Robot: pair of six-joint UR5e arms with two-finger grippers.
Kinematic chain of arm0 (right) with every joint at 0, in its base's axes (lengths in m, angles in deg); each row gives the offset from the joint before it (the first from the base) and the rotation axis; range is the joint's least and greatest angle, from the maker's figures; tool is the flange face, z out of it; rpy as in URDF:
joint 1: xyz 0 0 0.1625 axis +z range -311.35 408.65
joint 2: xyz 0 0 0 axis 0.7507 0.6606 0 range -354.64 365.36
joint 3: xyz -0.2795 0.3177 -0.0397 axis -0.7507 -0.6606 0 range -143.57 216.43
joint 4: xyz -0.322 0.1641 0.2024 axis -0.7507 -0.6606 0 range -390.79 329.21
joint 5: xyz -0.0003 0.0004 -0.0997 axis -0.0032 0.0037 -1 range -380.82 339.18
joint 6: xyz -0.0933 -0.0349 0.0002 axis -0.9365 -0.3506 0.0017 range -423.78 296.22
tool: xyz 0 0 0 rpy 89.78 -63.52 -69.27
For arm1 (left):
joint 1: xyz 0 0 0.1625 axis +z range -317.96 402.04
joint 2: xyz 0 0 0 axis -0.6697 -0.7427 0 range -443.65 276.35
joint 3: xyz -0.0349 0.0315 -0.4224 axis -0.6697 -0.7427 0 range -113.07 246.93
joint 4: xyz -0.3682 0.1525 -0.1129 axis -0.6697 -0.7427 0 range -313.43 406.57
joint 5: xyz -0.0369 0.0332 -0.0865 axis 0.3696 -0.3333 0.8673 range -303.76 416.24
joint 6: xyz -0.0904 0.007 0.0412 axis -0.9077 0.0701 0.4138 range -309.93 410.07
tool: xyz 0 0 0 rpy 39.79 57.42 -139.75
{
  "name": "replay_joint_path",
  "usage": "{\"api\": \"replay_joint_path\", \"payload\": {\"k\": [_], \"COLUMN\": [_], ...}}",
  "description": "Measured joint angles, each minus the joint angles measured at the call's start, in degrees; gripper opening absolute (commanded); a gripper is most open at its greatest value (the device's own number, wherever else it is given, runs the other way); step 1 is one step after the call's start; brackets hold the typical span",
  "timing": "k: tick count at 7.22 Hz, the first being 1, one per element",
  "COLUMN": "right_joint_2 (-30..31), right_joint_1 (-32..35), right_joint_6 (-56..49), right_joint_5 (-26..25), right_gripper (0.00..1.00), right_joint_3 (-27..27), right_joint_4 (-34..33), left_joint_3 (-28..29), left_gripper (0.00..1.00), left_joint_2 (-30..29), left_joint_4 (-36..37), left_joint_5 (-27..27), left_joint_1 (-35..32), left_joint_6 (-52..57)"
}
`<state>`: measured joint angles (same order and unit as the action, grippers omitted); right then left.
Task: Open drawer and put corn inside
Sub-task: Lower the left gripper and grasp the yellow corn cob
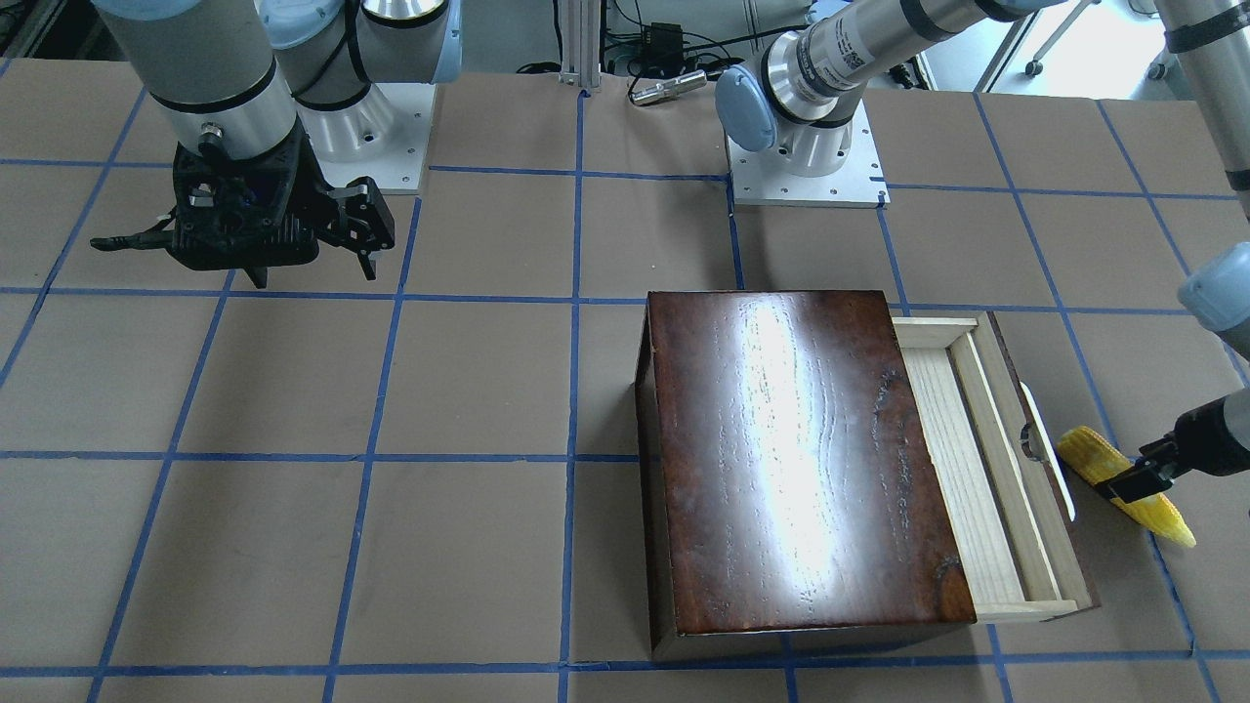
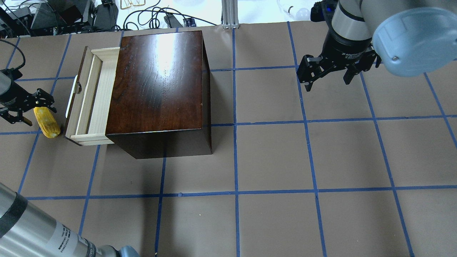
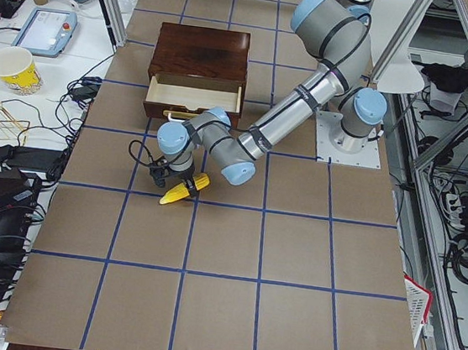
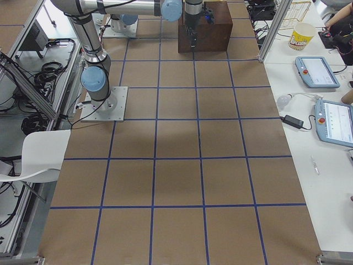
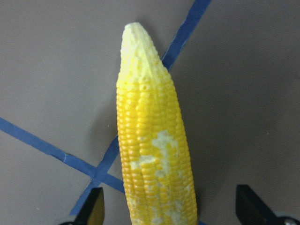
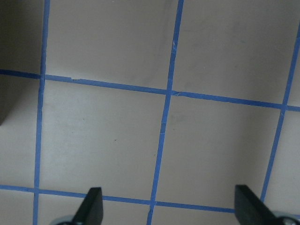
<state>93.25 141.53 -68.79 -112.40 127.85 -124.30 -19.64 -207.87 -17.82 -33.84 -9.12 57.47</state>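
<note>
The drawer (image 2: 93, 96) is pulled partly out of the glossy dark-brown box (image 2: 157, 82), and its pale wood tray is bare. The white handle (image 2: 72, 96) faces the corn. The yellow corn (image 2: 48, 125) lies on the table just outside the drawer front. It also shows in the front-facing view (image 1: 1082, 454) and the left wrist view (image 5: 150, 150). My left gripper (image 2: 35, 112) is open and straddles the corn's thick end, with gaps on both sides. My right gripper (image 2: 328, 84) is open and empty, hovering far to the right.
The table is brown paper with a blue tape grid (image 2: 235, 123). The arm bases (image 1: 806, 166) stand at the robot's side of the table. Cables and gear (image 2: 107, 14) lie beyond the far edge, behind the box.
</note>
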Motion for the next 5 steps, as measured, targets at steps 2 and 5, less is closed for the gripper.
{"api": "replay_joint_path", "payload": {"k": [2,5], "right_joint_2": [0.0,0.0], "right_joint_1": [0.0,0.0], "right_joint_6": [0.0,0.0], "right_joint_5": [0.0,0.0], "right_gripper": [1.0,1.0], "right_joint_3": [0.0,0.0], "right_joint_4": [0.0,0.0], "left_joint_3": [0.1,0.2], "left_gripper": [0.98,0.0], "left_joint_2": [-0.6,-1.7], "left_joint_4": [0.0,0.0], "left_joint_5": [-0.1,0.3], "left_joint_1": [0.0,0.0], "left_joint_6": [0.1,0.8]}}
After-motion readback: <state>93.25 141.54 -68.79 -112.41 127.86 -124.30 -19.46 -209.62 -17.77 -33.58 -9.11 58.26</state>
